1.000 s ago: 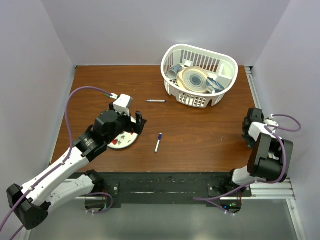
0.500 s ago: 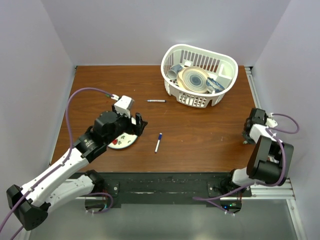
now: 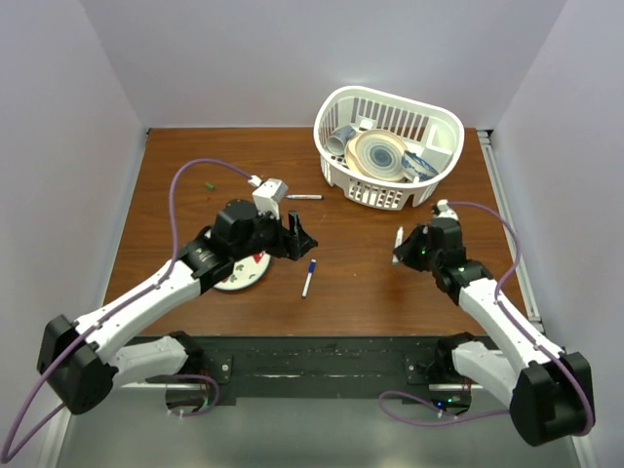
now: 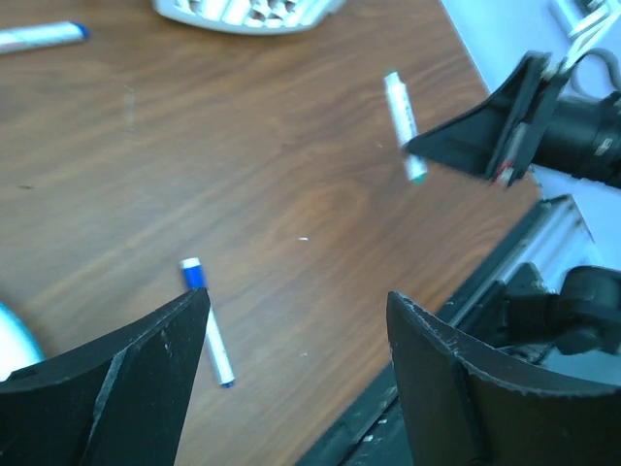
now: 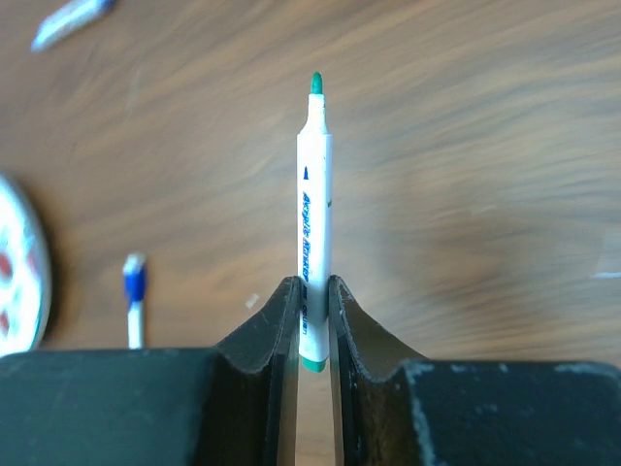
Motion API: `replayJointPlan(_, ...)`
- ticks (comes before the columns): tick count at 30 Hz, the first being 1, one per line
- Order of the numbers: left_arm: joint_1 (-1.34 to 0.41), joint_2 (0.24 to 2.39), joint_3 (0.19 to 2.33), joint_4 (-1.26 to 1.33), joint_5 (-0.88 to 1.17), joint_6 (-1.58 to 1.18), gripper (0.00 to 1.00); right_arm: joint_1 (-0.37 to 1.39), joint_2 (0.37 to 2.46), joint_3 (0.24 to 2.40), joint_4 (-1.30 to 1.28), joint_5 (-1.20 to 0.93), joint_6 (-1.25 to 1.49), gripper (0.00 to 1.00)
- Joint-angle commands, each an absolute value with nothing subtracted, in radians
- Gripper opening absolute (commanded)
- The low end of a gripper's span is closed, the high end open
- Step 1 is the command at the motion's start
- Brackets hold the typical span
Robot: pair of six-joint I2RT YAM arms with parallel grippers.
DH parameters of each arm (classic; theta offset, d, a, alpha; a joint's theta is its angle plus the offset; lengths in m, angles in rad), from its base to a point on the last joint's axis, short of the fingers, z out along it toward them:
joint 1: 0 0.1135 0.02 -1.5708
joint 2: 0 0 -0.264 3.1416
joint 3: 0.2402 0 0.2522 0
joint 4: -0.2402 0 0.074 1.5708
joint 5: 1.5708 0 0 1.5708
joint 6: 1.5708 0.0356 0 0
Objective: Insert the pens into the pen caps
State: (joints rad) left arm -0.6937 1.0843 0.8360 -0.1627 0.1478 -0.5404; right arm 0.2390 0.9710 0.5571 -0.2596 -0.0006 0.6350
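Across a brown wooden table [image 3: 390,292], a pen-capping job under way. At 1 o'clock, a white slotted basket [image 3: 380,194], no part of the task. At 8 o'clock from centre, a small patterned plate [image 3: 239,276], partly hidden under the left arm.

Near the middle, the left gripper [image 3: 300,237]: jaws spread wide, nothing between them. At 4 o'clock from centre, the right gripper [image 5: 311,291]: pinched tight on the green pen [image 5: 313,194], gripped only at its butt end. Long axis crosswise to the fingers, bare green nib pointing toward 12. From above, barrel on roughly a 12-to-6 line, apparently clear of the wood.

Dead centre, a blue-ended pen [image 3: 308,278] flat on the table, near 12-to-6, blue end toward 12. Just beside the basket at its 9 o'clock, a third pen [image 3: 304,197] lying 9-to-3. Far off at 10 o'clock, a green speck [image 3: 209,184], probably the matching cap, well apart from both grippers.

Likely trouble from here:
- With so short a hold on the tail, a barrel free to pivot or slide back once pressed against a cap.
- With a loose, tiny cap, a skid across the wood or a tip-over at first touch.
- With nib and opening off line, ink smeared on the rim and no seating.
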Motion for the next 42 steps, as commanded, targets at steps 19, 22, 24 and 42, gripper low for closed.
replayJointPlan(19,-0.684,1.496,0.903,0.368,0.413,-0.775,0.68,0.727,0.976,0.557,0.126,0.043,0.752,0.0)
replayJointPlan(22,-0.686,1.517,0.9,0.377,0.423,-0.782,0.63,0.764,0.982,0.563,0.127,0.075,0.752,0.0)
replayJointPlan(24,-0.686,1.531,0.893,0.397,0.454,-0.795,0.56,0.77,0.986,0.566,0.13,0.083,0.752,0.0)
replayJointPlan(42,-0.684,1.542,0.867,0.567,0.661,-0.859,0.0,0.788,1.008,0.551,0.175,-0.107,0.765,0.39)
